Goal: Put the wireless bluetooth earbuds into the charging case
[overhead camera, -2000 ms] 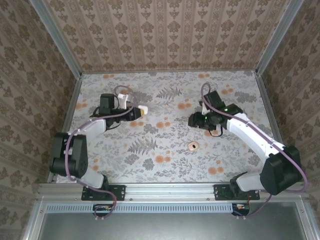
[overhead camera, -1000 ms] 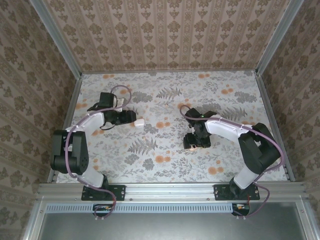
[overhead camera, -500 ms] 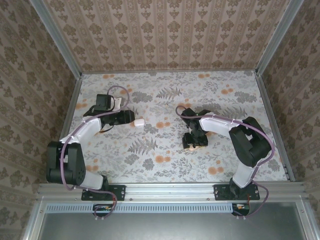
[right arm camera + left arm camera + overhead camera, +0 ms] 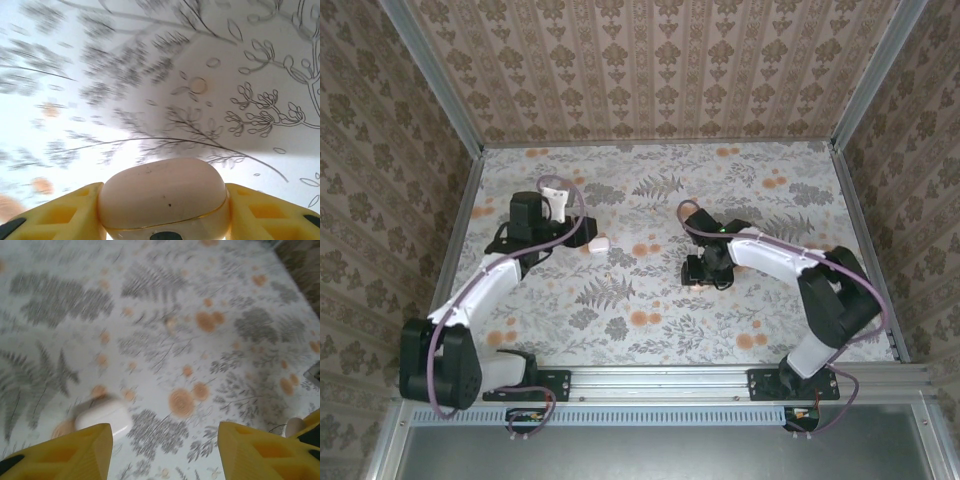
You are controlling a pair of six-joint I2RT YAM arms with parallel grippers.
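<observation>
The task looks to be at an early step: the case (image 4: 600,243) lies shut on the table (image 4: 650,330), about 9 o'clock of its centre, and whether any earbuds are inside cannot be told.

The left gripper (image 4: 588,238) hovers at the case with fingers spread and nothing between them. In its wrist view the case (image 4: 104,420) sits at the left finger's tip, at 9 o'clock of the left gripper (image 4: 162,440).

The right gripper (image 4: 705,272), at 4 o'clock of centre, pinches a pinkish rounded box.

Next, the left gripper likely needs to shift sideways to straddle the case before closing.

Both grippers work mid-table, well apart from the walls (image 4: 650,70), with bare table at 6 o'clock.
</observation>
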